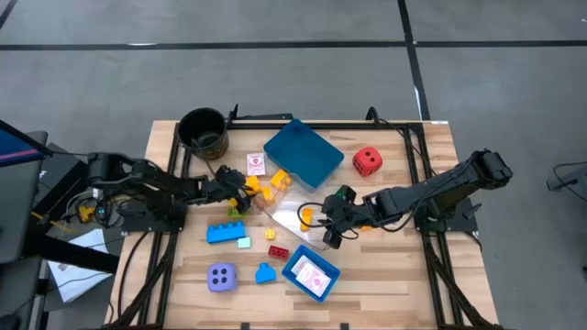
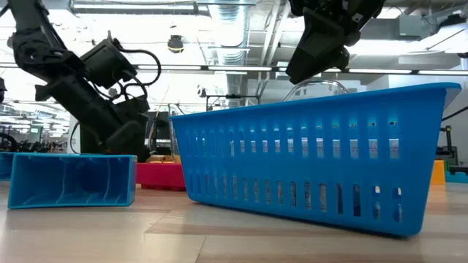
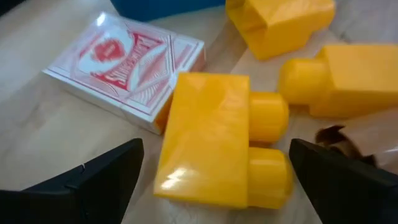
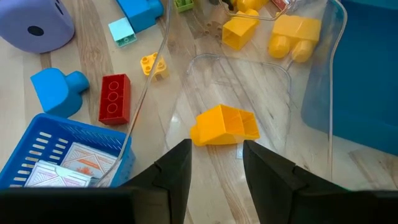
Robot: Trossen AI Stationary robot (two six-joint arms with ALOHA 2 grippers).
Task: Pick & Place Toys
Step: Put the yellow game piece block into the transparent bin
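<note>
My left gripper [image 3: 217,186] is open, low over the table's left middle [image 1: 237,190]. Its two fingers stand on either side of a yellow two-stud brick [image 3: 211,146] that lies on its side on the wood, with gaps on both sides. Other yellow bricks [image 3: 348,78] and a red-printed white card pack [image 3: 127,68] lie just beyond. My right gripper [image 4: 216,167] is open and empty at the table's middle [image 1: 328,223]. It is above a yellow brick [image 4: 225,126] that lies inside a clear plastic tray [image 4: 311,81].
A dark pot [image 1: 204,131], a blue tray [image 1: 303,153] and a red die [image 1: 367,162] stand at the back. Near the front are a lavender die [image 1: 221,277], blue bricks [image 1: 227,232], a red brick [image 1: 278,252] and a blue basket [image 1: 295,267] holding cards.
</note>
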